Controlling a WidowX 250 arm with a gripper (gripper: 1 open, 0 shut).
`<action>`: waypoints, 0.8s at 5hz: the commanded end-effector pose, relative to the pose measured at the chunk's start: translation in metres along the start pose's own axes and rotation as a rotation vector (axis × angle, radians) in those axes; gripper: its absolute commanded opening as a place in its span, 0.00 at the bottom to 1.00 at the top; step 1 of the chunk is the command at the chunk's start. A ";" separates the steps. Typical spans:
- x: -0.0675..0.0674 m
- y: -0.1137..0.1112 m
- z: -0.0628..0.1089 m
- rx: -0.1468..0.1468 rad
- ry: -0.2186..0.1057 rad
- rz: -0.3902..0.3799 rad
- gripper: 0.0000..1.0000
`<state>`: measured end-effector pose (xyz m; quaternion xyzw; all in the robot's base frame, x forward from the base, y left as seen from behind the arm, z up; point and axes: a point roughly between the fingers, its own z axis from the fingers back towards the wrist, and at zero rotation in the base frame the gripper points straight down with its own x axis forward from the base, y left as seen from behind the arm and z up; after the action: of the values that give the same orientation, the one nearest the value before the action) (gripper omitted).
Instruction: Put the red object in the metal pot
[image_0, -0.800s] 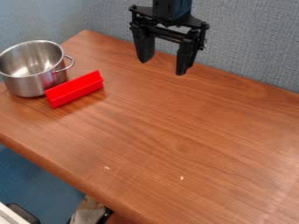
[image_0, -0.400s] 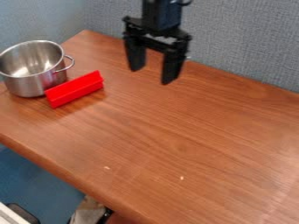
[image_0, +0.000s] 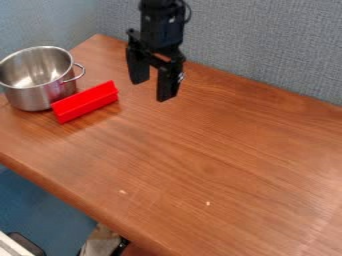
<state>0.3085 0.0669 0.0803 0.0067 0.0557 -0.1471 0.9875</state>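
Note:
The red object (image_0: 86, 101) is a bright red bar lying flat on the wooden table, just right of the metal pot (image_0: 36, 77). That pot is a shiny steel one standing upright at the table's left end, and nothing shows inside it. My black gripper (image_0: 152, 80) hangs pointing down, to the right of the red bar and slightly behind it. Its two fingers stand apart, open, with nothing between them. It touches neither the bar nor the pot.
The wooden table (image_0: 201, 160) stretches right and toward the camera, with its front edge running diagonally at lower left. A grey-blue wall (image_0: 267, 40) stands close behind the table.
The gripper has moved left and lower toward the red bar, and has turned about its vertical axis. It stays open. The bar and the pot have not moved.

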 end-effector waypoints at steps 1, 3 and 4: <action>-0.004 0.028 0.005 0.034 -0.075 -0.017 1.00; -0.028 0.075 -0.015 0.049 -0.150 -0.066 1.00; -0.022 0.096 -0.009 0.044 -0.083 -0.041 1.00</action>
<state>0.3093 0.1583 0.0593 0.0049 0.0289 -0.1746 0.9842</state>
